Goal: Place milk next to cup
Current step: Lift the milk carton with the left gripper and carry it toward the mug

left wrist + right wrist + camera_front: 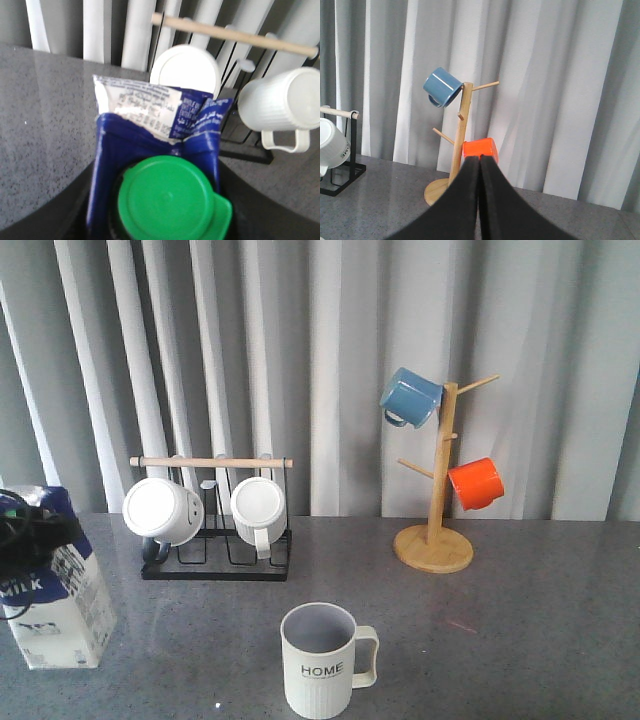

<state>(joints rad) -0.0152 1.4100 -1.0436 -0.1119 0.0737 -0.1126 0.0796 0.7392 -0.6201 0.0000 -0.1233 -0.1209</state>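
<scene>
The milk, a blue and white carton, stands at the far left of the grey table. My left gripper is at its top. In the left wrist view the dark fingers press both sides of the milk around its green cap, so the gripper is shut on it. The cup, a ribbed pale mug lettered "HOME" with its handle to the right, stands at the front centre, well right of the carton. My right gripper is shut and empty; the front view does not show it.
A black wire rack with a wooden bar holds two white mugs behind the carton and the cup. A wooden mug tree at the back right carries a blue mug and an orange mug. A curtain closes the back.
</scene>
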